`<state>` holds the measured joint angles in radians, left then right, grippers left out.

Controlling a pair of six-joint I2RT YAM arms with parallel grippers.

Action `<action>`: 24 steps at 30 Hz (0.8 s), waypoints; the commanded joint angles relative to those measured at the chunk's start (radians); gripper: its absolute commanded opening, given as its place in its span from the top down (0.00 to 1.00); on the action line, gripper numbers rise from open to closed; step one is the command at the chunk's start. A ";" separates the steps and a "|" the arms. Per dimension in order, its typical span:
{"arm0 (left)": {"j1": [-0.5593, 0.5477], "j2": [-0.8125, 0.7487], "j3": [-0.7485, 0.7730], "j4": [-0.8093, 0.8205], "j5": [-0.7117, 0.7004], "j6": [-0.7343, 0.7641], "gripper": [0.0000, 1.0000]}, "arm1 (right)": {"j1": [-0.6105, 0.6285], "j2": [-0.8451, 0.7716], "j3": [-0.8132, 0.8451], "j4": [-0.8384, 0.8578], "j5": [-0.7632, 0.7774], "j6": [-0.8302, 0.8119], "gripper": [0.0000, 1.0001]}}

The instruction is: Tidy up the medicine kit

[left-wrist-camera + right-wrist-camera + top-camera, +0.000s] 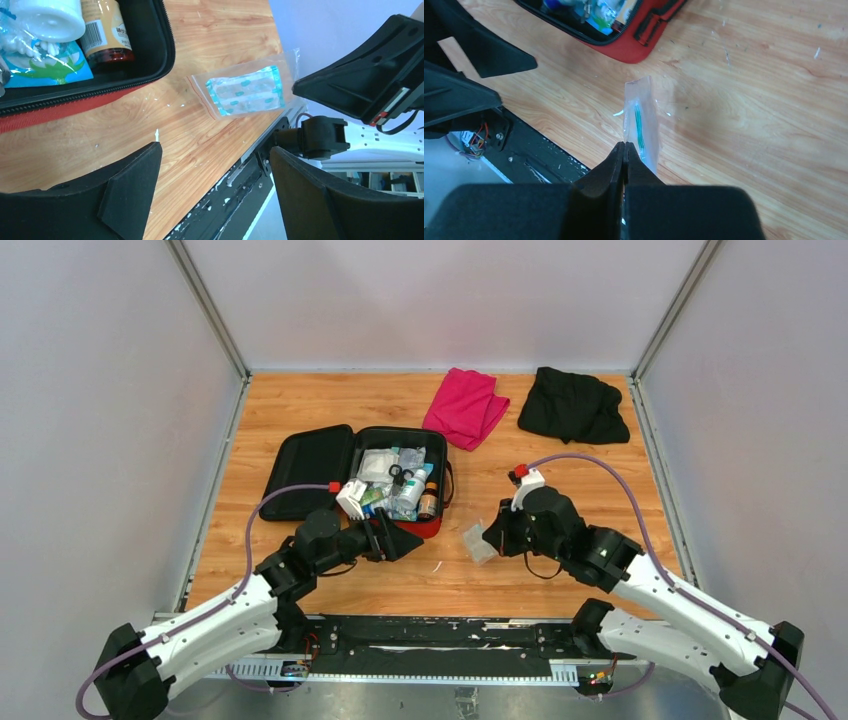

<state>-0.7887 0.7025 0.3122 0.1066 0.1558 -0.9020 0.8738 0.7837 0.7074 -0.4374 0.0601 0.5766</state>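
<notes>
The red medicine kit (432,527) lies open on the table, its black lid (310,470) flat to the left, its tray packed with bottles and packets. Its red edge shows in the left wrist view (60,107) and the right wrist view (636,47). My right gripper (492,537) is shut on a clear plastic bag of bandages (478,543) and holds it above the table right of the kit. The bag shows in the right wrist view (641,122) and the left wrist view (247,91). My left gripper (405,540) is open and empty by the kit's near right corner.
A folded pink cloth (465,406) and a black cloth (573,405) lie at the back of the table. A brown bottle (102,30) and a white cap (47,17) sit in the kit's near corner. The black rail (430,635) runs along the near edge.
</notes>
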 commanded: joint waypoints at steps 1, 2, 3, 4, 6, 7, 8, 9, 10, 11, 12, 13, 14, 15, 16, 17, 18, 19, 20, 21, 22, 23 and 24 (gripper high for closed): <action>-0.009 -0.019 0.020 0.037 0.016 0.052 0.15 | -0.014 0.008 0.078 -0.024 -0.070 -0.055 1.00; -0.009 -0.021 0.020 0.038 0.018 0.069 0.14 | -0.013 0.012 0.094 -0.029 -0.085 -0.065 1.00; -0.009 -0.020 0.024 0.041 0.027 0.099 0.13 | -0.014 0.017 0.108 -0.033 -0.099 -0.079 1.00; -0.009 -0.019 0.036 0.037 0.032 0.137 0.13 | -0.014 0.021 0.120 -0.038 -0.113 -0.093 1.00; -0.009 -0.009 0.058 0.034 0.038 0.189 0.13 | -0.013 0.031 0.142 -0.053 -0.127 -0.113 1.00; -0.009 -0.001 0.072 0.034 0.048 0.222 0.13 | -0.014 0.034 0.152 -0.056 -0.144 -0.125 1.00; -0.009 0.006 0.086 0.033 0.057 0.256 0.13 | -0.014 0.040 0.163 -0.059 -0.167 -0.142 1.00; -0.009 0.010 0.100 0.033 0.062 0.294 0.13 | -0.014 0.043 0.175 -0.067 -0.187 -0.158 1.00; -0.009 0.005 0.114 0.035 0.069 0.331 0.13 | -0.013 0.048 0.189 -0.079 -0.205 -0.180 1.00; -0.011 0.002 0.126 0.034 0.067 0.381 0.13 | -0.014 0.050 0.205 -0.095 -0.220 -0.202 1.00; -0.012 -0.015 0.138 0.035 0.064 0.429 0.13 | -0.013 0.052 0.223 -0.118 -0.230 -0.225 1.00; -0.013 -0.025 0.147 0.036 0.057 0.482 0.13 | -0.013 0.054 0.242 -0.138 -0.235 -0.248 1.00; -0.014 -0.049 0.155 0.038 0.055 0.544 0.13 | -0.014 0.054 0.259 -0.160 -0.241 -0.276 1.00; -0.014 -0.064 0.161 0.045 0.067 0.574 0.13 | -0.014 0.054 0.277 -0.178 -0.249 -0.288 1.00; -0.015 -0.074 0.165 0.058 0.094 0.645 0.13 | -0.013 0.055 0.295 -0.192 -0.258 -0.311 1.00; -0.015 -0.081 0.166 0.073 0.132 0.701 0.13 | -0.013 0.056 0.306 -0.204 -0.276 -0.326 1.00; -0.016 -0.081 0.167 0.085 0.174 0.754 0.13 | -0.014 0.061 0.317 -0.211 -0.292 -0.341 1.00; -0.019 -0.075 0.171 0.092 0.218 0.808 0.14 | -0.013 0.066 0.327 -0.217 -0.315 -0.354 1.00; -0.021 -0.064 0.179 0.092 0.269 0.856 0.15 | -0.014 0.072 0.338 -0.220 -0.340 -0.366 1.00; -0.023 -0.051 0.187 0.091 0.316 0.894 0.16 | -0.014 0.080 0.347 -0.223 -0.365 -0.377 1.00; -0.025 -0.038 0.196 0.090 0.363 0.941 0.17 | -0.014 0.086 0.357 -0.227 -0.390 -0.388 1.00; -0.029 -0.019 0.204 0.090 0.407 0.973 0.18 | -0.014 0.091 0.366 -0.228 -0.410 -0.399 1.00; -0.032 -0.007 0.211 0.090 0.424 1.006 0.19 | -0.013 0.095 0.374 -0.228 -0.430 -0.410 1.00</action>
<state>-0.8028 0.6521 0.4831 0.1730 0.3954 -0.1310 0.8700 0.8612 1.0382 -0.6113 -0.2543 0.2497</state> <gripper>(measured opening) 0.824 0.011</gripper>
